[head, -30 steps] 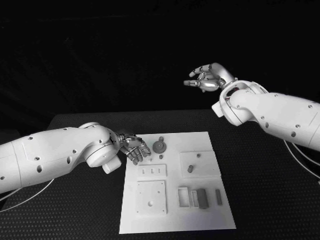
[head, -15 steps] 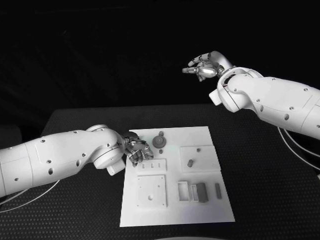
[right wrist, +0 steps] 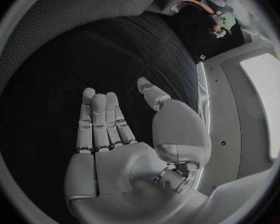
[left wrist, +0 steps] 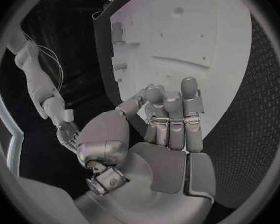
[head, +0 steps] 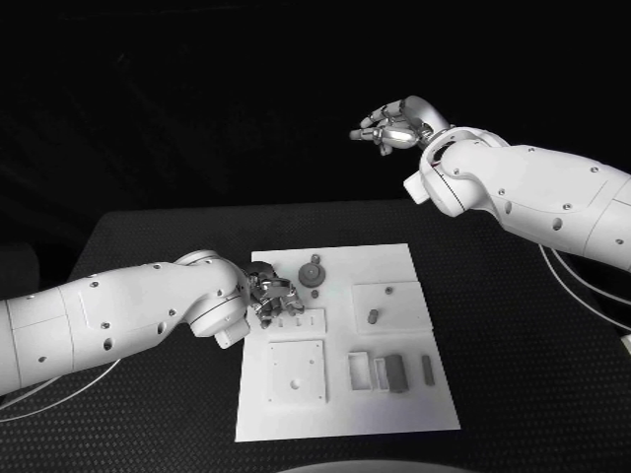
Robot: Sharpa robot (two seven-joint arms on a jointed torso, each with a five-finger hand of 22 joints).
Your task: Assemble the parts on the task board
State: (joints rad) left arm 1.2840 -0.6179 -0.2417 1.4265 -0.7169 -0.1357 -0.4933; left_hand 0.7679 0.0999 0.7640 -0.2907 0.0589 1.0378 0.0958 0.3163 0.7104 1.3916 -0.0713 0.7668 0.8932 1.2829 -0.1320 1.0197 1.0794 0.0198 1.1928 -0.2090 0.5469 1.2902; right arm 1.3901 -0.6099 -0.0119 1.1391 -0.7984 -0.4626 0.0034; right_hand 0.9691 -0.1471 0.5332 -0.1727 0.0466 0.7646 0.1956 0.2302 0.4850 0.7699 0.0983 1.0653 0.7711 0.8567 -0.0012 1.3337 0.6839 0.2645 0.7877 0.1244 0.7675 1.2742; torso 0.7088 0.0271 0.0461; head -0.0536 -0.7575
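The white task board [head: 401, 414] lies in the middle of the black table. On its far part are a round grey part [head: 313, 273] and a small grey part [head: 374, 316]; dark grey bars [head: 395, 374] sit in its near right part. My left hand [head: 273, 299] hovers over the board's far left edge beside the round part. Seen from the left wrist, this hand [left wrist: 162, 129] has its fingers curled in and holds nothing. My right hand [head: 388, 128] is raised high beyond the table's far edge, palm flat and empty [right wrist: 112, 139].
White raised blocks [head: 297, 370] with holes and slots stand on the board's left half. Black table [head: 543, 374] stretches to the right of the board. A white cable [head: 586, 296] hangs below the right arm.
The camera has shifted. My right hand has swung a little left. My left hand has edged slightly further over the board's left edge.
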